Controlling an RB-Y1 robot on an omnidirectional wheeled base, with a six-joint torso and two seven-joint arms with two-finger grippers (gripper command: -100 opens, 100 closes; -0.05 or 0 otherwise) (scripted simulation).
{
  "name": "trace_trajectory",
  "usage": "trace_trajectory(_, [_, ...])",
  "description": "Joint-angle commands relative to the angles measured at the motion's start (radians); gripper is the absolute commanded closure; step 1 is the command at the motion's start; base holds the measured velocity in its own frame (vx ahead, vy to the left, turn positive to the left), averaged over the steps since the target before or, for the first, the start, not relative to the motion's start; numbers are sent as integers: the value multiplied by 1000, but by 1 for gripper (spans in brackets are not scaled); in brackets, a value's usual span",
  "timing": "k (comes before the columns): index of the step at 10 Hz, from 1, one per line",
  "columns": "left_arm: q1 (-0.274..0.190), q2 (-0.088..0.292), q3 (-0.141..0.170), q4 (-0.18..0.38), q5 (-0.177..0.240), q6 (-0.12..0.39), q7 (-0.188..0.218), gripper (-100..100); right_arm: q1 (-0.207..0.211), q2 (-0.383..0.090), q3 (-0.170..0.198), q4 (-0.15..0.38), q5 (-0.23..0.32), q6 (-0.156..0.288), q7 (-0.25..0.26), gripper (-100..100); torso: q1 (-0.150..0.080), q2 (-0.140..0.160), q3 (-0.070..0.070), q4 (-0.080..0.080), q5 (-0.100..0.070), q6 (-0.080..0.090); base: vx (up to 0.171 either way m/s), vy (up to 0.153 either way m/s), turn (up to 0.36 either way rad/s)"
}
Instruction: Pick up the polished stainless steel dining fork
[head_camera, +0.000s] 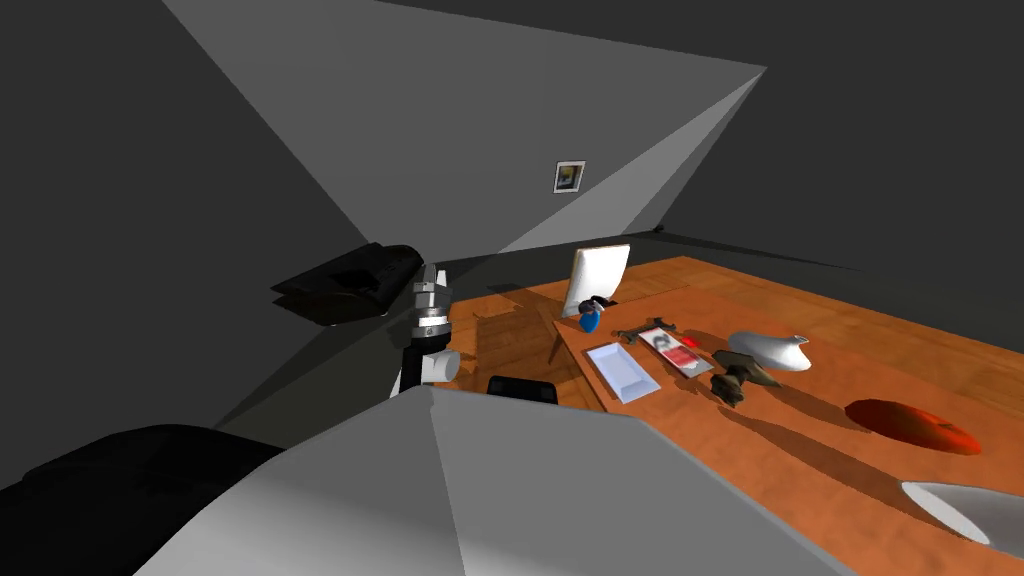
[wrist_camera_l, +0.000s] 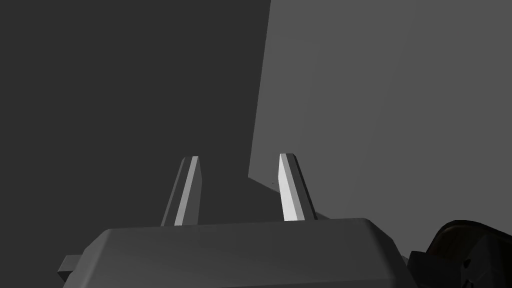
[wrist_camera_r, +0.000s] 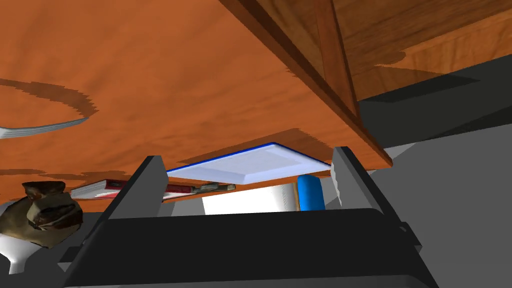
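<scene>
Currently: approach step, fork not yet held.
- Fork: thin dull-grey strip, identity judged; flat on orange wood-grain desk, just beyond white blue-edged tray, beside red-white book.
- Right gripper: fingers wide, empty, by desk edge.
- Left gripper: fingers apart, empty.
- Next: you bring right fingers across handle; low flat shape calls for shallow pinch.

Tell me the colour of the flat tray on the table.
The tray is white, blue-edged; best in the right wrist view.

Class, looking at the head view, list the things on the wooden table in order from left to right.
From the left: white tray → book → brown figurine → red dish.
</scene>
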Motion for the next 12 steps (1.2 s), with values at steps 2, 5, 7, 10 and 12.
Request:
trace_trajectory(2, [0,0,0,0,0,0,0,0,43,-36,21,54,55,32,39,-100,0,0,0,0,0,-1,37,-28,367])
trace_trajectory(5, [0,0,0,0,0,0,0,0,75,-55,39,107,103,50,78,-100,-2,0,0,0,0,0,39,-55,249])
trace_trajectory(7, [0,0,0,0,0,0,0,0,103,-71,58,154,147,65,115,-100,0,1,1,0,0,0,19,-43,275])
trace_trajectory(10, [0,0,0,0,0,0,0,0,135,-92,85,215,202,83,161,-100,-2,1,1,0,0,0,17,-70,266])
trace_trajectory(12, [0,0,0,0,0,0,0,0,152,-104,101,247,231,92,187,-100,-2,2,1,0,0,0,7,-70,204])
